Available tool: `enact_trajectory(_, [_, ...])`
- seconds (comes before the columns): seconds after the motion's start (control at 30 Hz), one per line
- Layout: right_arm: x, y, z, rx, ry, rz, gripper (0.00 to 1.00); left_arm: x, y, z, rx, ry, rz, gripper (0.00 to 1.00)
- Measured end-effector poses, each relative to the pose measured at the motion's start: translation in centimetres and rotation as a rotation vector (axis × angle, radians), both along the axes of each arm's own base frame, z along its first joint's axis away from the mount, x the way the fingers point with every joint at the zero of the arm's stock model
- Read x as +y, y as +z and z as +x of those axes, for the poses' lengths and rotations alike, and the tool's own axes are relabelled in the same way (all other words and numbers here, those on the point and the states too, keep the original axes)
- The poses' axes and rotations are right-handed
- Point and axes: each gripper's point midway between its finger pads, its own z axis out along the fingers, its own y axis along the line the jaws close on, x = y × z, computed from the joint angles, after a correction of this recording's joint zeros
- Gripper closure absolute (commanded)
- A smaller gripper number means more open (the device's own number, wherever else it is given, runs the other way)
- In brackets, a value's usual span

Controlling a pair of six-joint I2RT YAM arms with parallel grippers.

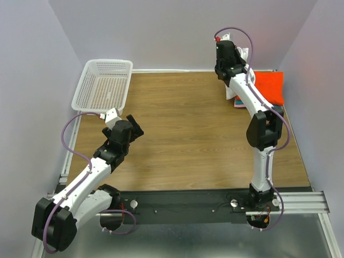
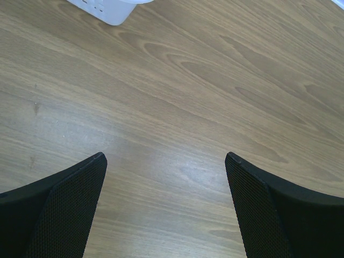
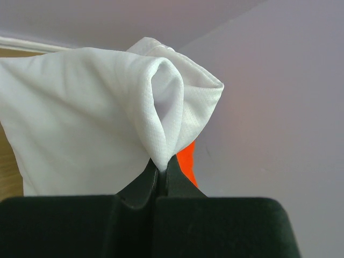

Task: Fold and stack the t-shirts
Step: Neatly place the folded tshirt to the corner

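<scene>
My right gripper (image 3: 160,171) is shut on a pinch of the white t-shirt (image 3: 80,123) and holds it up in the air at the far right corner. In the top view the gripper (image 1: 230,67) is raised and the white shirt (image 1: 242,56) hangs mostly hidden behind the arm. The folded orange-red shirt (image 1: 270,86) lies at the far right, on teal and pink folded shirts (image 1: 239,102) of which only edges show. The orange-red shirt shows behind the white cloth in the right wrist view (image 3: 187,164). My left gripper (image 2: 165,161) is open and empty over bare wood.
A white plastic mesh basket (image 1: 103,84) stands at the far left corner of the wooden table (image 1: 183,134); its corner shows in the left wrist view (image 2: 110,9). Grey walls close the back and sides.
</scene>
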Motion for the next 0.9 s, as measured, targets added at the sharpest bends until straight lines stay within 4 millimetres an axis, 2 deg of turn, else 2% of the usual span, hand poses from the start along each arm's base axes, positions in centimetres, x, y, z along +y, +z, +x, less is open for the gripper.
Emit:
enact_trajectory(0.2, [-0.5,3.8,-0.7,-0.072,-0.001,0.019,0.99,0.0,0.3,0.0,-0.008,0.0,-0.004,0.02])
enact_trajectory(0.37, [-0.6,6.0,-1.1,-0.117,-0.002,0.033,0.99,0.0,0.7,0.0,-0.022,0.0,-0.01,0.02])
enact_trajectory(0.7, [-1.0,7.4,-2.5,-0.138,0.008,0.049,0.99,0.0,0.8,0.0,-0.027,-0.002,-0.014,0.02])
enact_trajectory(0.9, [-1.0,7.1,-2.5,-0.137,0.014,0.062,0.99,-0.1,0.8,0.0,-0.026,-0.007,-0.016,0.02])
